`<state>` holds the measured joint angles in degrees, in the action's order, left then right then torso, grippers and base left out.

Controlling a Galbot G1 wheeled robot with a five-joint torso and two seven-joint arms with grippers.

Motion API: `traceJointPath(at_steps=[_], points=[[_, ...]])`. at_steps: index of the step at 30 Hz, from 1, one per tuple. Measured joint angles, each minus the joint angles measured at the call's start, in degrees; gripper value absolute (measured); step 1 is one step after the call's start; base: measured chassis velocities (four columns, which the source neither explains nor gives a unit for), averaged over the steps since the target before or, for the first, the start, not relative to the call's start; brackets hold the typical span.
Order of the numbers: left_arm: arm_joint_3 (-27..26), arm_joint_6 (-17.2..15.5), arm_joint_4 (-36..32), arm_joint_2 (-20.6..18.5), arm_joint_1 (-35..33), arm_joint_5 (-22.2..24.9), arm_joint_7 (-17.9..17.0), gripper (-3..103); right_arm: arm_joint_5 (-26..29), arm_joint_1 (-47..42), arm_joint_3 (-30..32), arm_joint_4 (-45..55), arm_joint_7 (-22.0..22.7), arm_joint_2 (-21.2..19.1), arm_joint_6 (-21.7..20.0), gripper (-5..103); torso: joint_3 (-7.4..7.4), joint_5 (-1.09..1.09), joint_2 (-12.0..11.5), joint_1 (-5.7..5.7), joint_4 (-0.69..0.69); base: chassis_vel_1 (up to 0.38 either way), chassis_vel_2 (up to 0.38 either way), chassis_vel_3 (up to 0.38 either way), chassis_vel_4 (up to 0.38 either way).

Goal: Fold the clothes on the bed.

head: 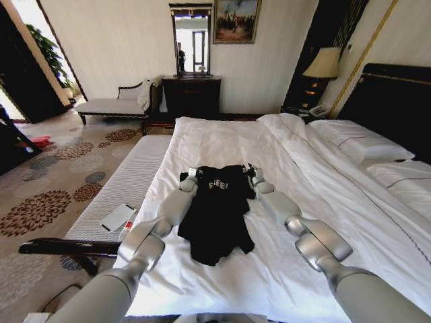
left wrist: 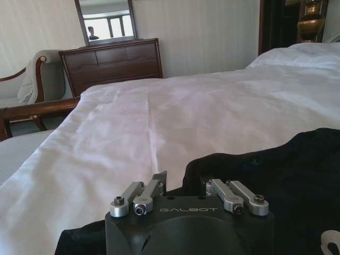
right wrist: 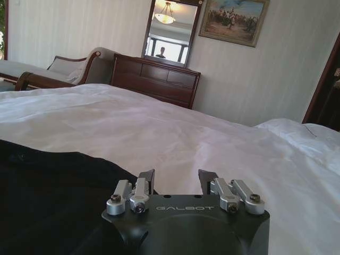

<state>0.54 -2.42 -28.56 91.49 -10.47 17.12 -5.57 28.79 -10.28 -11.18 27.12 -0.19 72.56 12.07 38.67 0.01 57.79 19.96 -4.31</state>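
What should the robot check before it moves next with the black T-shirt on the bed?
1. T-shirt lies wholly on the bed: ok.
2. Shirt spread flat: not ok, its far end is bunched.
3. Left gripper at the shirt's far left corner: ok.
4. Right gripper at the far right corner: ok.
5. Left jaws holding cloth: cannot tell.
6. Right jaws apart with nothing between them: ok, seen from the right wrist.
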Motion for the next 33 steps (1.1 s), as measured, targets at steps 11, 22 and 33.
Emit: traceJointPath(at_steps=[11, 22, 33], points=[[0.05, -1.18, -1.46, -1.79, 2.0, 0.79, -3.74, 75, 3.54, -3.16, -0.67, 8.95, 0.7, -4.54, -1.44, 89, 0.0, -0.01, 0.0, 0.0, 0.01, 0.0, 0.0, 0.0, 0.0], [4.45, -5.05, -4.96, -5.08, 3.28, 5.55, -2.86, 100, 10.34, -11.18, 0.63, 26.54, 2.85, -16.38, -4.55, 100, 0.0, 0.0, 0.0, 0.0, 0.0, 0.0, 0.0, 0.0, 0.0], [15.96, -20.96, -4.6, -4.49, 6.09, 15.15, 2.53, 100, 12.31, -16.88, 4.73, 30.6, 2.55, -21.02, -4.46, 100, 0.0, 0.01, 0.0, 0.0, -0.03, 0.0, 0.0, 0.0, 0.0]])
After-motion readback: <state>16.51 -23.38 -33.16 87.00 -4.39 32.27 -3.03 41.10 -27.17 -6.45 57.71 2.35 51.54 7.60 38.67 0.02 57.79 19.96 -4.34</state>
